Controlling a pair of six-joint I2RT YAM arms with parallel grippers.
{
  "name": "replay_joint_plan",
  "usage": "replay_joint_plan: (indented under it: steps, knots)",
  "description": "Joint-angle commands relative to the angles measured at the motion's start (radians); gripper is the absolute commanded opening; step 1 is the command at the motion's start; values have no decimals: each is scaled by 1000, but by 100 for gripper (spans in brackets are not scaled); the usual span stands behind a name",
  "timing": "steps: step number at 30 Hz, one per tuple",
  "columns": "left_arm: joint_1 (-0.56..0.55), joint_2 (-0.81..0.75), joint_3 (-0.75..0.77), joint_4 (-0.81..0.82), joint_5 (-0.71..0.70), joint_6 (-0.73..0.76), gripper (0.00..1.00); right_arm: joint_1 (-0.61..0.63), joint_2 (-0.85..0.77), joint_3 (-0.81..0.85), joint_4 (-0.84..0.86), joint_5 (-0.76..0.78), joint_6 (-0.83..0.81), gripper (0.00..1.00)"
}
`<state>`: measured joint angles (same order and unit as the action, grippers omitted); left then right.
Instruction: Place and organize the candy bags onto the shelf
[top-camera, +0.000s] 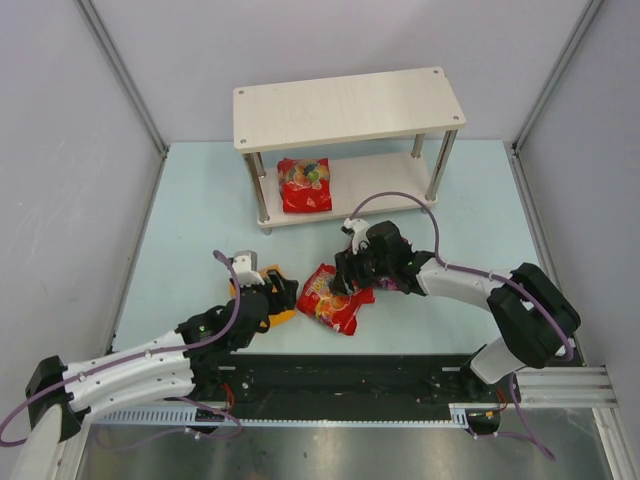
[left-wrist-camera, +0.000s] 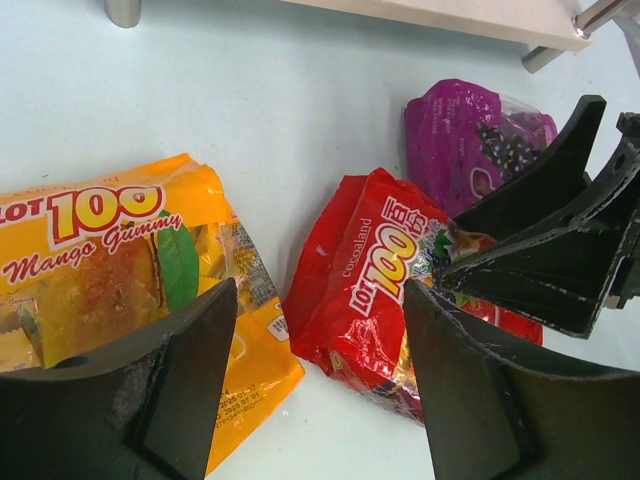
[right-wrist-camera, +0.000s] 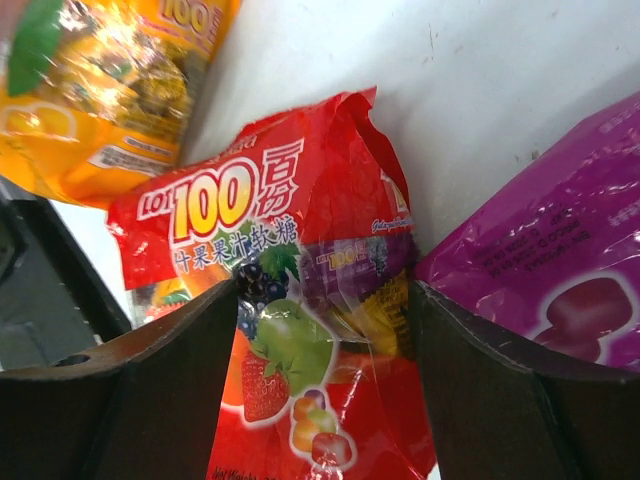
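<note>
The shelf (top-camera: 350, 105) stands at the back with one red candy bag (top-camera: 304, 185) lying on its lower board. A second red bag (top-camera: 335, 298) lies flat on the table. My right gripper (right-wrist-camera: 322, 295) is open just above it, one finger (right-wrist-camera: 170, 390) on each side of the fruit picture. The purple bag (right-wrist-camera: 560, 270) lies just right of those fingers. My left gripper (left-wrist-camera: 320, 300) is open and empty, low over the table between the orange-yellow mango bag (left-wrist-camera: 110, 270) and the red bag (left-wrist-camera: 380, 290). In the top view that left gripper (top-camera: 283, 293) covers most of the orange-yellow bag (top-camera: 284, 318).
The shelf's metal posts (top-camera: 440, 165) stand on the pale blue table (top-camera: 200, 200). Grey walls close in the left, right and back. A black rail (top-camera: 350, 375) runs along the near edge. The two grippers are close together, the right one over the red bag.
</note>
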<state>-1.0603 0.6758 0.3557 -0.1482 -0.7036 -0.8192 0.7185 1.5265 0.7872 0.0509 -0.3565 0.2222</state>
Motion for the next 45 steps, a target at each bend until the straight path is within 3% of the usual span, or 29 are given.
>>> replay_joint_plan:
  steps: [1,4,6,9,10,11,17,26,29,37,45]
  knots:
    - [-6,14,48,-2,-7,3,73,44,21,1,-80,85,-40,74]
    - [-4,19,48,1,-7,3,73,58,24,1,-88,73,-35,73]
    - [-4,21,48,4,-5,5,73,61,24,0,-86,48,-30,66]
    - [-4,15,42,6,-4,2,73,58,30,-6,-68,8,-15,25]
    - [-6,16,40,6,-2,0,73,49,32,-8,-63,1,-4,3]
    - [-6,11,39,7,-2,0,73,45,31,-8,-60,-12,17,0]
    - [-4,1,32,6,1,-3,73,41,-15,-25,9,37,51,0]
    - [-4,-24,20,2,1,-11,73,-14,-273,-86,157,273,124,0]
    - [-4,-28,19,1,3,-11,73,-60,-327,-98,229,286,137,0]
    - [-6,-9,31,27,10,18,73,-237,-289,-98,457,219,218,0]
    - [-4,-2,39,29,7,25,74,-317,-166,-57,647,189,273,0]
